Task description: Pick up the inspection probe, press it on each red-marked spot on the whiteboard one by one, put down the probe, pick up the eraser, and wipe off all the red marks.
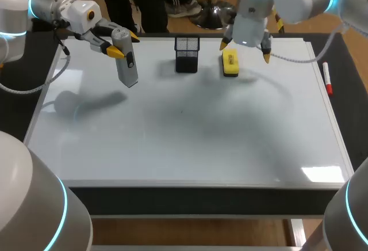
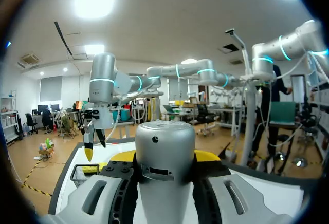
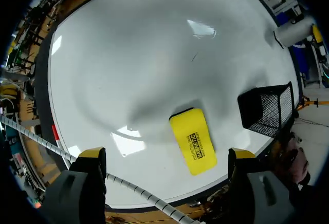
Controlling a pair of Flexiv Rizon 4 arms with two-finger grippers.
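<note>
Desk (image 1: 348, 108): dark top, carries the board; a bare strip shows on its rt side.
Whiteboard (image 1: 184, 141): lies flat, covers most of the desk. No red marks visible on it in any view.
Left tool (image 1: 124, 46): raised over the board's far-left corner, fingers clamped on the probe from both sides.
Right tool (image 1: 244, 50): hovers above the eraser at the far edge, fingers spread wide, holding nothing.
Inspection probe (image 1: 127, 64): grey cylinder, held off the board, hanging tilted from the left tool.
Mesh holder (image 1: 187, 54): black, upright at far mid edge, just beside the eraser.
Eraser (image 3: 193, 141): yellow block, flat on the board. In the rt wrist view it lies between the open fingers, nearer the holder-side one, a bit skewed.
Red marker (image 1: 327, 78): on the desk strip rt of the board, well apart from the rest.
Step (judged): eraser pick-up by the rt arm; probe not yet set down.
How to do well: centre the tool over the eraser, turn the wrist so fingers face its long sides squarely, drop straight down, stop short of pressing fingertips into the board, then close. Keep clear of the holder.
Risk: an off-centre close may nudge the eraser toward the holder.
</note>
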